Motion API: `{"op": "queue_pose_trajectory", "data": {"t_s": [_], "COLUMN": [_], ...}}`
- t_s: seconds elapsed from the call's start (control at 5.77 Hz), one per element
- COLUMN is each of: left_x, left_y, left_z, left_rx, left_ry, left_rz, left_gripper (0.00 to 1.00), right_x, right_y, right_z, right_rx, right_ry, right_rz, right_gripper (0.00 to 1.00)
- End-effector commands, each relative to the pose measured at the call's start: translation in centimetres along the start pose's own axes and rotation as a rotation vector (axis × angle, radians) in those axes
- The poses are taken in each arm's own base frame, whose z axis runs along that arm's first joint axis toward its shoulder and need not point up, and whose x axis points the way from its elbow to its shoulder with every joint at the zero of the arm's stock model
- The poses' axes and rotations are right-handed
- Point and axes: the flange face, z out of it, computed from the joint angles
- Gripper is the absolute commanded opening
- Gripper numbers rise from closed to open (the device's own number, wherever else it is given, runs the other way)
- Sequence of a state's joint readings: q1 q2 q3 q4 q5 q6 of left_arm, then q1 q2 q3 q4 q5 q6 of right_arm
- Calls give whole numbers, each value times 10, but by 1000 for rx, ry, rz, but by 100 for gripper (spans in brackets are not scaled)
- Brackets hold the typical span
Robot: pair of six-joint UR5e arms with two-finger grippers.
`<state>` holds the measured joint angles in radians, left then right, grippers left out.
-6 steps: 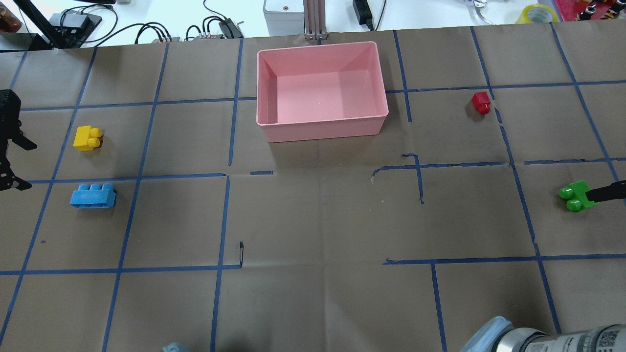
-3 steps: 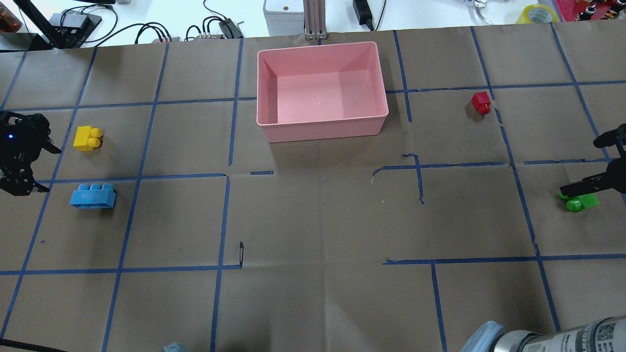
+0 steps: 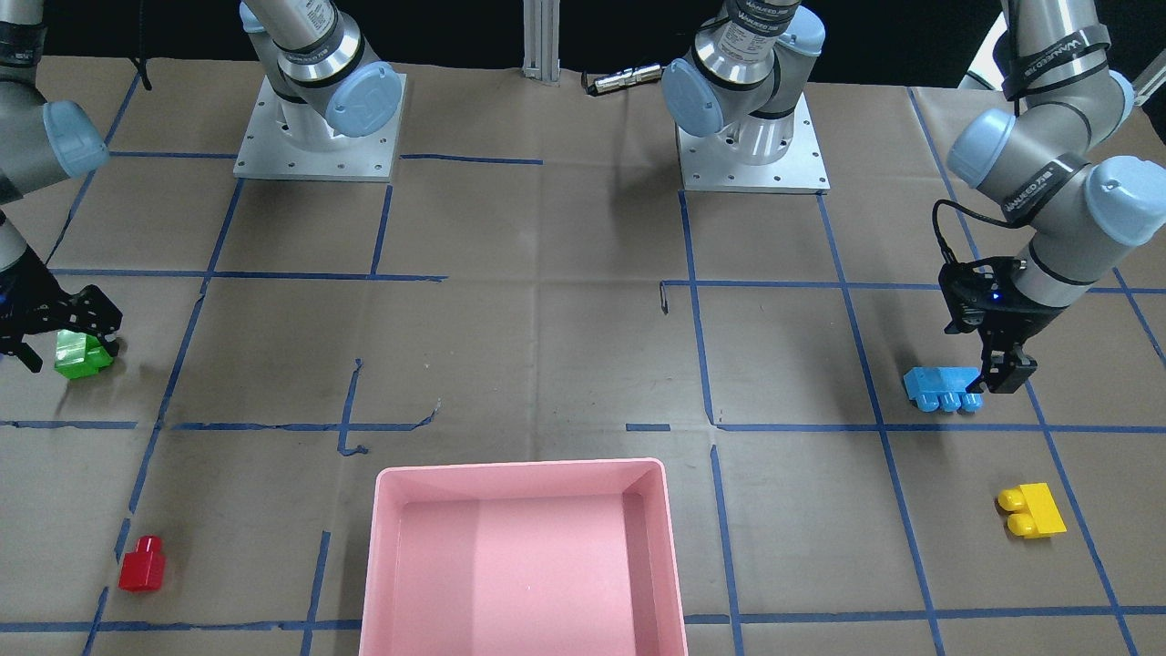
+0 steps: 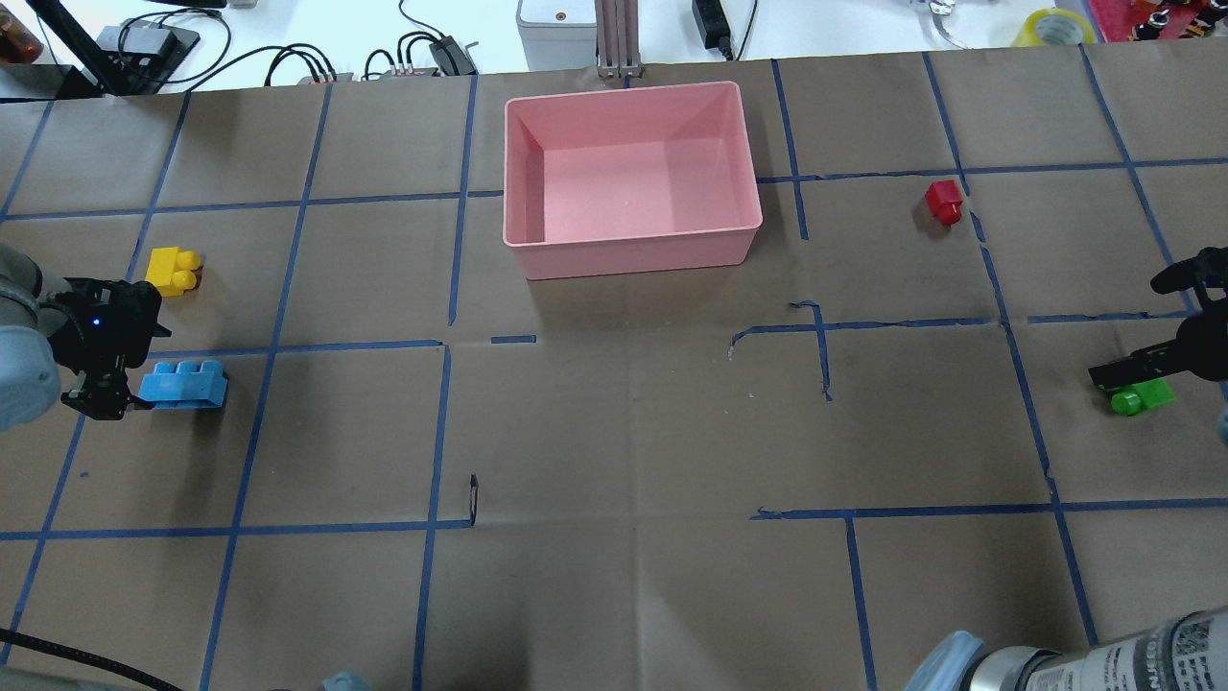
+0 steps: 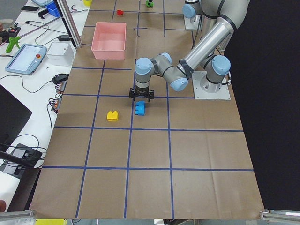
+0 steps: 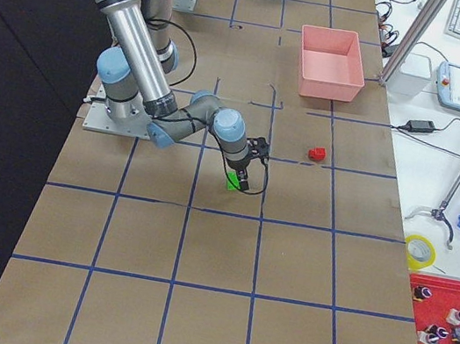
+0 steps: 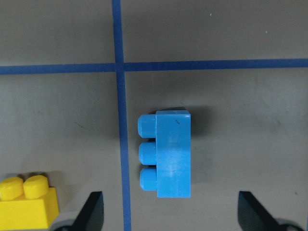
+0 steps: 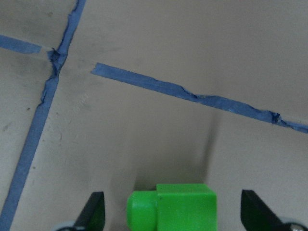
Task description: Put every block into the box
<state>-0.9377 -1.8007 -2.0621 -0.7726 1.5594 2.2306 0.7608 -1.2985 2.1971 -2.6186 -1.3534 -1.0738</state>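
Note:
The pink box (image 4: 633,255) stands at the far middle of the table, but at the near middle in the front view (image 3: 519,467). The blue block (image 4: 182,384) lies left, with the yellow block (image 4: 173,271) behind it. My left gripper (image 4: 129,369) is open over the blue block's outer end; the left wrist view shows the blue block (image 7: 168,154) ahead of the fingertips (image 7: 91,211). The red block (image 4: 944,202) lies far right. My right gripper (image 4: 1127,326) is open, its fingers either side of the green block (image 8: 173,209), which lies on the table (image 4: 1142,396).
The table is covered in brown paper with blue tape lines (image 4: 441,432). Both arm bases (image 3: 319,137) stand at the robot's side. Cables and devices (image 4: 422,53) lie beyond the far edge, behind the box.
My left gripper has moved in from the left edge to the blue block. My right gripper has come down over the green block, now partly hiding it. No block has moved.

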Motion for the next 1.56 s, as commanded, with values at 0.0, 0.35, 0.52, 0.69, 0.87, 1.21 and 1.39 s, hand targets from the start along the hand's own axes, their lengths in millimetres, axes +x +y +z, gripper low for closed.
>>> {"op": "queue_pose_trajectory", "data": {"t_s": [0.0,0.35,0.52,0.69,0.87,1.21,1.39], "left_x": [-4,2,6,7,7,8,8], "left_y": [2,1,-1,2,2,3,3], "left_z": [41,40,44,52,53,54,55], "left_rx": [9,10,16,26,27,26,26], "left_ry": [-22,-23,-15,-2,0,1,1], "left_rz": [0,4,7,23,33,31,31], "left_gripper": [98,97,97,97,97,91,89], "right_x": [-2,-5,-4,-3,-2,12,24], "right_y": [3,9,12,12,13,6,-22], "right_z": [5,9,10,8,7,-14,-43], "right_rx": [-9,-46,-70,-75,-95,-118,-134], "right_ry": [-4,1,10,16,24,79,45], "right_rz": [-3,0,0,5,9,1,-9], "right_gripper": [98,89,79,62,41,22,19]}}
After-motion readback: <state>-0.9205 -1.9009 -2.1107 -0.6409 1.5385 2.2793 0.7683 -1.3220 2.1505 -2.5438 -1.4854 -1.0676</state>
